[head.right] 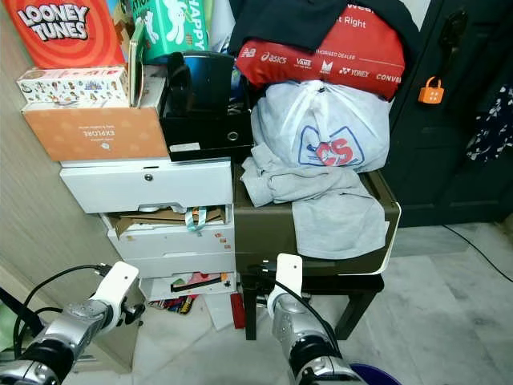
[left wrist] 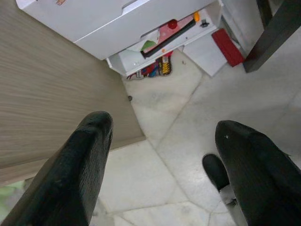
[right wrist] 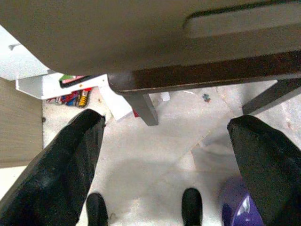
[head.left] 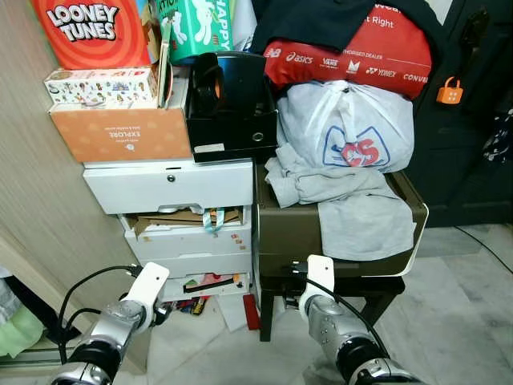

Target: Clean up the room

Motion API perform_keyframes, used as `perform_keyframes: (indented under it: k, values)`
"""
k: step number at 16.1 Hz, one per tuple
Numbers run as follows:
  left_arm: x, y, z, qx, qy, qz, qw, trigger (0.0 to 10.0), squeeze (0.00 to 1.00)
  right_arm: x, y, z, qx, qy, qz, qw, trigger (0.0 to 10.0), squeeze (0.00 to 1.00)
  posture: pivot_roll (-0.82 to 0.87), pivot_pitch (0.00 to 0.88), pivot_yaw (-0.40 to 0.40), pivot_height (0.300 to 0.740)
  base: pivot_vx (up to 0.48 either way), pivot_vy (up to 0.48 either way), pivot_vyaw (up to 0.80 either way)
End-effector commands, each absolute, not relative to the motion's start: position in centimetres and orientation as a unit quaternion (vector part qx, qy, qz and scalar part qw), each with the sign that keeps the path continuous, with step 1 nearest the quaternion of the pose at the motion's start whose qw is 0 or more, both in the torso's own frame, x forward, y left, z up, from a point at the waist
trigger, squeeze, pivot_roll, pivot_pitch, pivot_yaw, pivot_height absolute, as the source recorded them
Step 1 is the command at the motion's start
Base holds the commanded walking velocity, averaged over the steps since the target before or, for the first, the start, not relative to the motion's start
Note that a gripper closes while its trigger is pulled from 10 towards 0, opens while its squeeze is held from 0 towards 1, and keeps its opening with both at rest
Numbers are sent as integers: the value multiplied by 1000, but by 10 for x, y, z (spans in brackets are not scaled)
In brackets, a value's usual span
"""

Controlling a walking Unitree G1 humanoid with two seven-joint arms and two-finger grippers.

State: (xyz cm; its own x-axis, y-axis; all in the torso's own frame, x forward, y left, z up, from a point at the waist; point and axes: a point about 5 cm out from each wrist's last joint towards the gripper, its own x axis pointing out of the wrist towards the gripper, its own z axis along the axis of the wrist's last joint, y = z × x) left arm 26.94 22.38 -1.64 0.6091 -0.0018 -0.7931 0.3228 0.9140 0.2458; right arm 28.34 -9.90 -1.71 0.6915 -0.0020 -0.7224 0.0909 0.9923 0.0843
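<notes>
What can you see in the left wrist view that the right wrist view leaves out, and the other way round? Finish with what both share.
Left wrist view: the wooden panel and the white drawers from below. Right wrist view: the olive case's front side, the dark stool frame and a purple object on the floor. Both: open black fingers, the pale tiled floor, the bottom drawer's clutter and the red object on the floor.

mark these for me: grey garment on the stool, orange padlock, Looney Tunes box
grey garment (head.left: 365, 224), left eye view, on the part hanging over the stool's front edge.
orange padlock (head.left: 450, 93), left eye view, on its body.
Looney Tunes box (head.left: 88, 28), left eye view, on its printed red face.
</notes>
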Motion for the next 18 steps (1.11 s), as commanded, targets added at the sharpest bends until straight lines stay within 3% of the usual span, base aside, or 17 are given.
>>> perform_keyframes:
  k: [1,2,4,6,16,18]
  values:
    - [272,225,-14,192,431,-97,876,10000,0,285,-98,-16,61,392,-29,918,10000,0,-94,0,28,740,0,0,0]
    - [272,226,-15,193,432,-97,876,10000,0,285,-98,-17,62,392,-30,917,10000,0,-94,0,28,740,0,0,0]
    - [242,184,-50,97,524,-67,844,10000,0,246,-112,-52,-4,484,-4,875,10000,0,-101,0,6,740,0,0,0]
    - [231,177,-59,115,544,-85,827,10000,0,235,-106,-58,-21,508,29,861,10000,0,-118,0,11,740,0,0,0]
    - [231,178,-59,101,543,-65,831,10000,0,238,-103,-56,-29,502,53,863,10000,0,-102,0,9,740,0,0,0]
    - [233,178,-58,98,539,-59,835,10000,0,241,-103,-54,-29,497,52,866,10000,0,-103,0,10,740,0,0,800]
